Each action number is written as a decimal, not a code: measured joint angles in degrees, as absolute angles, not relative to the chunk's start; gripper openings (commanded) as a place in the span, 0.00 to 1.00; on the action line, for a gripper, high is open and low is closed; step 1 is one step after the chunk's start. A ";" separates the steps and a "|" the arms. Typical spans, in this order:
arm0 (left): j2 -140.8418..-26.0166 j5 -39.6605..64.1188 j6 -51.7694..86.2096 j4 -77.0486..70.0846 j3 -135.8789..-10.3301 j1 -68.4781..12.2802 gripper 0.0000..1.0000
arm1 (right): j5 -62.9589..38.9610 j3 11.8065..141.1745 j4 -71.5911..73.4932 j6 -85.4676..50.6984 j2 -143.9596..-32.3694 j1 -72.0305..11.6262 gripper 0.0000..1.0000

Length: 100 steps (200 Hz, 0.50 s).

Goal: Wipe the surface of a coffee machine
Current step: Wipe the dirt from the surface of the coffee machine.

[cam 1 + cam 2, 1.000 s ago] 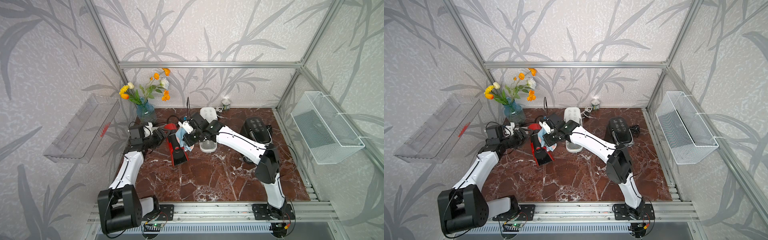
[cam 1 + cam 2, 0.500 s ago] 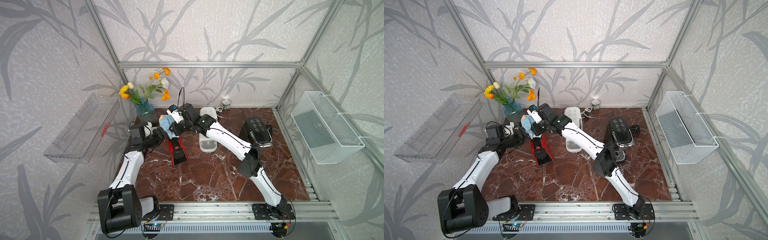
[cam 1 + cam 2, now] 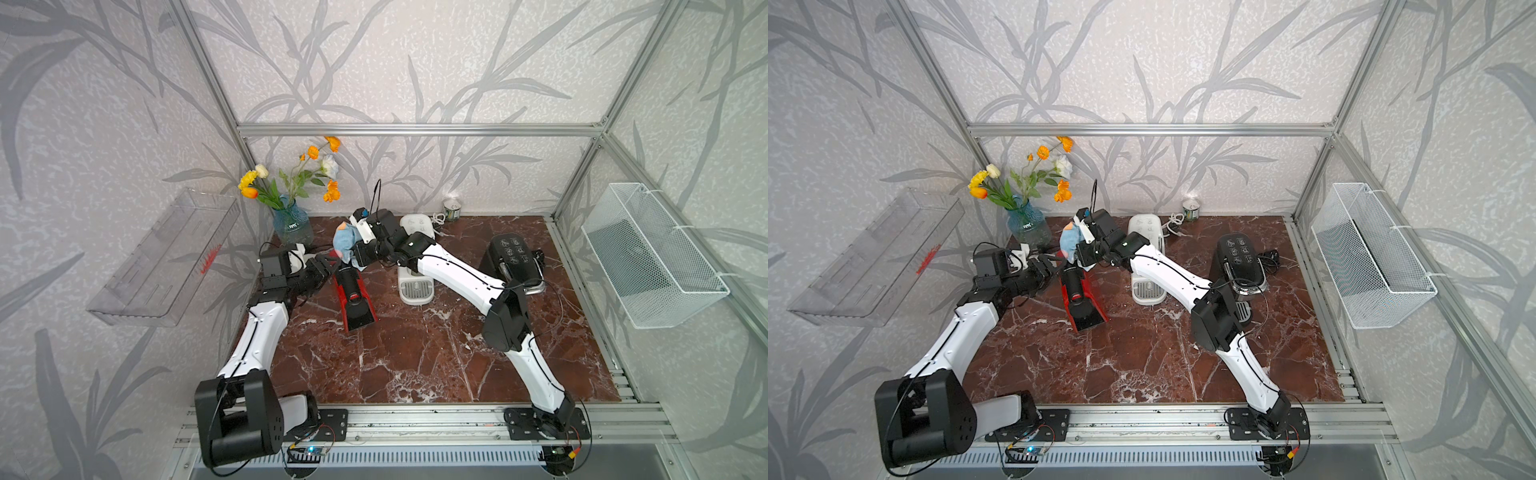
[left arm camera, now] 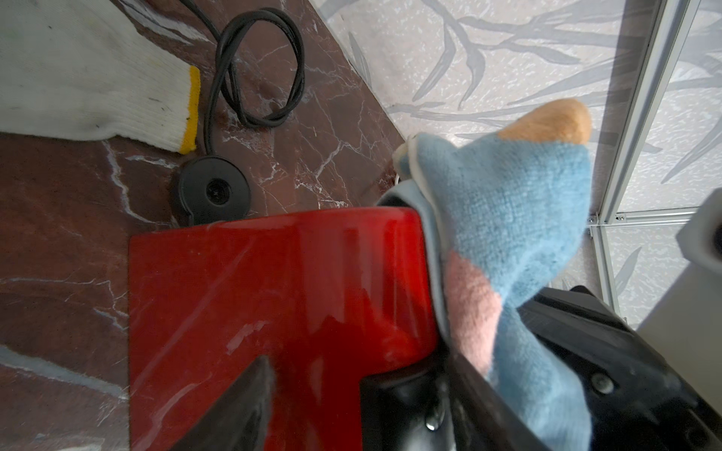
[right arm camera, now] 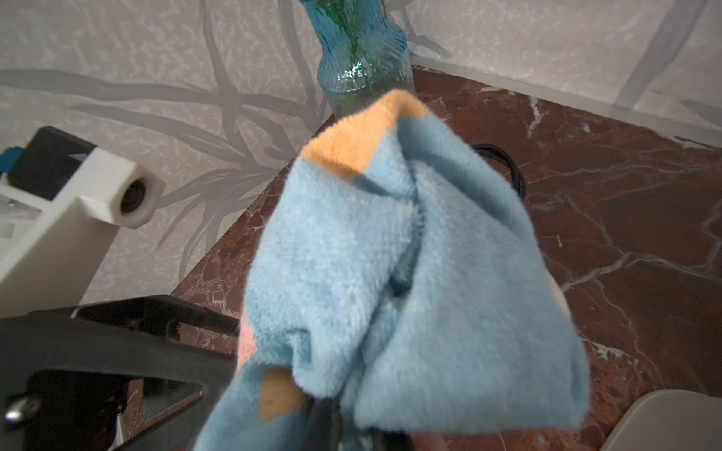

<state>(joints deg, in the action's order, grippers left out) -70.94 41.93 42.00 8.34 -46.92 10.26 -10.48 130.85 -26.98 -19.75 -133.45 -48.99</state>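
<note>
A narrow, glossy red and black coffee machine (image 3: 354,296) stands at an angle on the brown marble counter (image 3: 415,353), towards its left rear. A fluffy blue cloth (image 3: 344,244) with orange and pink patches, bunched up and off the counter, touches the machine's upper rear edge.

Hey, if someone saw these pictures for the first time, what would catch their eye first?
Probably the blue cloth, pinched in the right hand, against the upper rear of the red coffee machine on the left side of the table. The left hand hovers partly open beside that machine. Behind them, orange and yellow flowers stand in a blue vase.
</note>
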 measured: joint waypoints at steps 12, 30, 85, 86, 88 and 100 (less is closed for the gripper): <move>-70.94 41.91 42.02 8.51 -47.03 10.24 0.68 | -10.52 130.61 -27.00 -20.01 -133.47 -48.86 0.00; -70.94 41.87 42.00 8.73 -47.11 10.24 0.68 | -10.52 130.61 -26.98 -20.16 -133.56 -48.88 0.00; -70.94 41.87 42.02 8.84 -47.18 10.22 0.68 | -9.37 130.76 -27.05 -20.36 -134.47 -48.90 0.00; -70.94 41.87 42.02 8.84 -47.18 10.22 0.68 | -9.26 130.76 -27.07 -20.36 -134.52 -48.90 0.00; -70.94 41.87 42.02 8.86 -47.18 10.22 0.68 | -9.10 130.76 -27.07 -20.36 -134.61 -48.90 0.00; -70.94 41.85 42.02 8.95 -47.22 10.22 0.68 | -8.25 130.78 -27.49 -20.36 -134.98 -48.90 0.00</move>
<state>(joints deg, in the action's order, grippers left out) -70.94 41.85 42.02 8.95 -47.22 10.22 -8.25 130.78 -27.49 -20.36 -134.98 -48.90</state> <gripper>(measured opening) 0.679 0.117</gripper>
